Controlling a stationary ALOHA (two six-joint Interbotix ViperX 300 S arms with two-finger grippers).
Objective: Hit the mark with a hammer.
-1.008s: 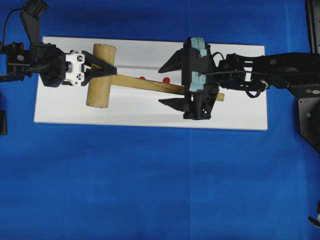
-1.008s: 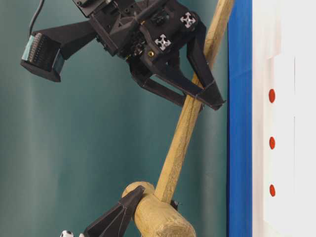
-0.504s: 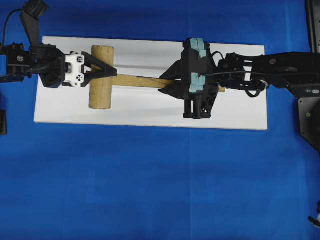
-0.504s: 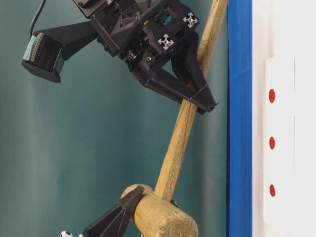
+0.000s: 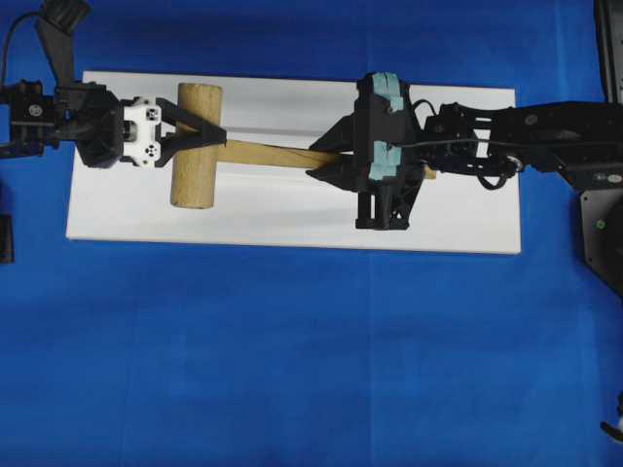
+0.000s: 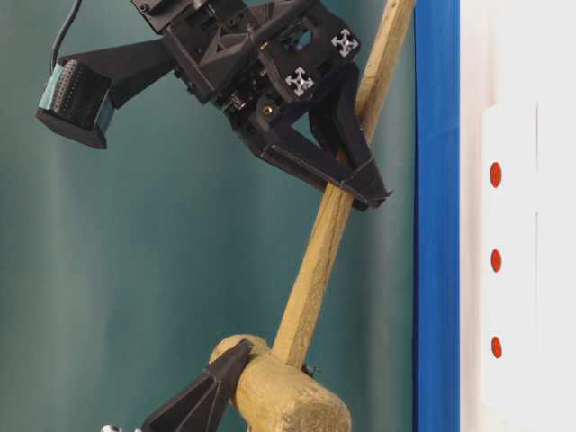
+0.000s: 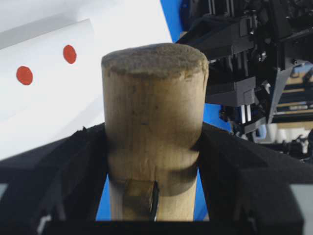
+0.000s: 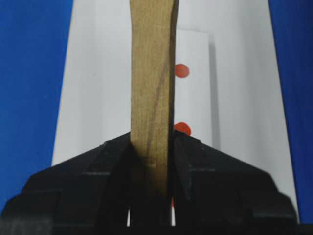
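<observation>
We find the hammer [image 5: 200, 146], a light-brown wooden mallet, held in the air above the white board [image 5: 117, 209], which lies on the blue table [image 5: 292, 360]. The left claw [image 5: 200, 136] clasps the thick cylindrical head [image 7: 152, 122] from both sides, its black fingers [image 7: 63, 186] pressed against the wood. The right claw [image 5: 331, 162] is closed tight on the slim handle [image 8: 151, 107], its jaws meeting the wood on either side in the right wrist view. In the table-level view the handle [image 6: 315, 270] runs at a slant between the two claws and stands clear of the board. We note red marks [image 6: 495, 261] in a row on a white strip [image 6: 513, 297] of the board; two of them [image 8: 182, 71] show just beside the handle in the right wrist view, and two [image 7: 69, 54] show beyond the head in the left wrist view.
</observation>
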